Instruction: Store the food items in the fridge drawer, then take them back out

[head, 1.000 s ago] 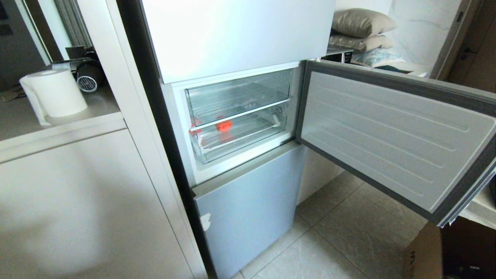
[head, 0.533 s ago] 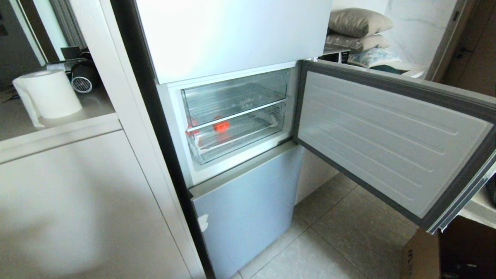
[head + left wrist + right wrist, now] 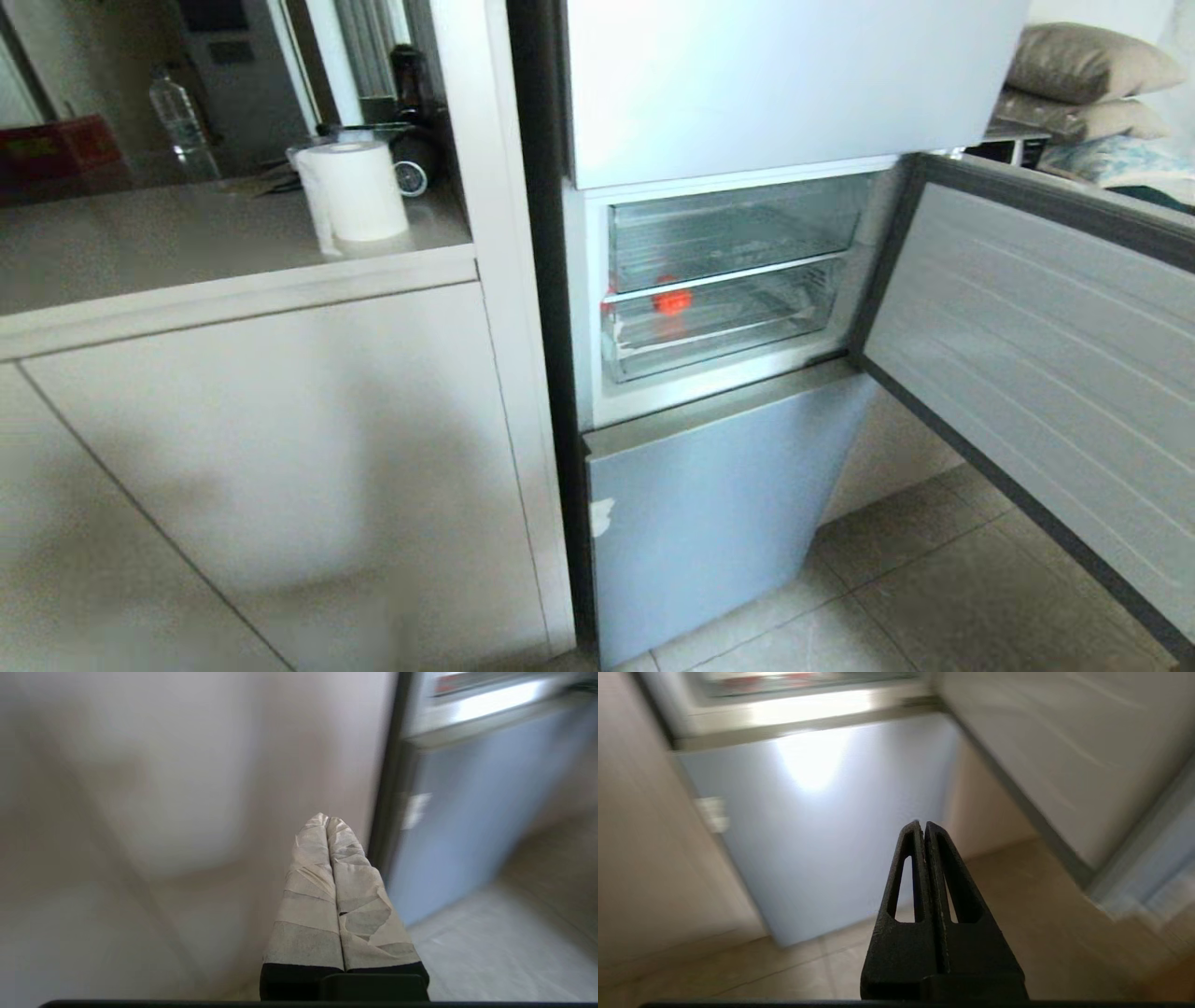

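Apple [image 3: 671, 301]: in shut drawer [image 3: 719, 338], at one o'clock; my left gripper [image 3: 327, 820] and right gripper [image 3: 922, 824], both closed and empty, risk clipping the door [image 3: 1036, 373].

- left claw [image 3: 328, 821], tape-wrapped fingers pressed tight together, holding nothing
- right claw [image 3: 923, 825], bare black slotted fingers closed up too, also empty

Clear ribbed plastic for the fridge drawer [image 3: 724, 331], glossy red skin on the fruit [image 3: 671, 301], matt tape wrapping left gripper [image 3: 327, 820], matt black plastic right gripper [image 3: 923, 825].
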Tool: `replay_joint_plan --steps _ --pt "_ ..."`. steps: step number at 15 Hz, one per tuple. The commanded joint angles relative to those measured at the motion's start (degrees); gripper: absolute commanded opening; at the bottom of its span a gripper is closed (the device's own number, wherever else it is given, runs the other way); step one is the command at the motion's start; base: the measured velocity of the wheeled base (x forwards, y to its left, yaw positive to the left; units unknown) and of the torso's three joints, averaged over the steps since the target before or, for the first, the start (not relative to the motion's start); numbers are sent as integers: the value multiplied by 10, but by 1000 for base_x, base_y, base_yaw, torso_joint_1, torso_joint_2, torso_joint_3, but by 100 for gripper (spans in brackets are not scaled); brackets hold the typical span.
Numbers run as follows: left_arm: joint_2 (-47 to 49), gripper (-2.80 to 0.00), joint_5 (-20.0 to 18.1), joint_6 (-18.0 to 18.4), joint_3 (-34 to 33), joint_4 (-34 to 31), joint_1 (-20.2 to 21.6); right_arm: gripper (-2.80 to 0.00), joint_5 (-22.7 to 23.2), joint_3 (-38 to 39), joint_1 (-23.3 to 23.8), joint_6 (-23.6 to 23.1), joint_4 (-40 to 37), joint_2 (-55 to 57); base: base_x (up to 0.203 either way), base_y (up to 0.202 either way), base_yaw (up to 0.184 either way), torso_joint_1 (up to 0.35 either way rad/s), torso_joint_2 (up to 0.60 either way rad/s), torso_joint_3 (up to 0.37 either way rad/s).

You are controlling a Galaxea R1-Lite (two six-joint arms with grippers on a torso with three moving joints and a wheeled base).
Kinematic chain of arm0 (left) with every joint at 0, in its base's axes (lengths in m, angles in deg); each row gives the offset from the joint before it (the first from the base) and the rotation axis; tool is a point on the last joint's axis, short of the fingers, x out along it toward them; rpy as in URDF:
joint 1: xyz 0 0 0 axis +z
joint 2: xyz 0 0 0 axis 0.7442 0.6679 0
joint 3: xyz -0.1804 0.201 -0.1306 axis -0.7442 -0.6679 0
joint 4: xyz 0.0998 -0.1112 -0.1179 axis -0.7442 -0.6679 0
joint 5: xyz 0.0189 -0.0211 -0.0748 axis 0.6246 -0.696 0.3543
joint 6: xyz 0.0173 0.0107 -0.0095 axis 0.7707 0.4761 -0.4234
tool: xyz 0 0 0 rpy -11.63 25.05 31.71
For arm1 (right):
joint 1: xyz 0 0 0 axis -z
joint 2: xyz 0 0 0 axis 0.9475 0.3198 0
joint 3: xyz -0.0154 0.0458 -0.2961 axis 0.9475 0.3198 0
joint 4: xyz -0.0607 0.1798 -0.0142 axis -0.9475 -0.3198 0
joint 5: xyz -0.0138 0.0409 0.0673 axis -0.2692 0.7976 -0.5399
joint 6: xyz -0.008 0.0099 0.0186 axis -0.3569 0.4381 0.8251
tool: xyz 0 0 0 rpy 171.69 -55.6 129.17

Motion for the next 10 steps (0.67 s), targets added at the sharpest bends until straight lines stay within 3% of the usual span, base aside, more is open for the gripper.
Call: replay_joint_plan --steps 1,10 --pt "1 -280 0 0 0 0 0 -280 0 0 0 -1 0 0 -1 -7 179 -1 6 6" --pt "1 -280 0 -1 0 0 0 -280 0 0 0 -1 0 0 1 -9 172 3 3 1"
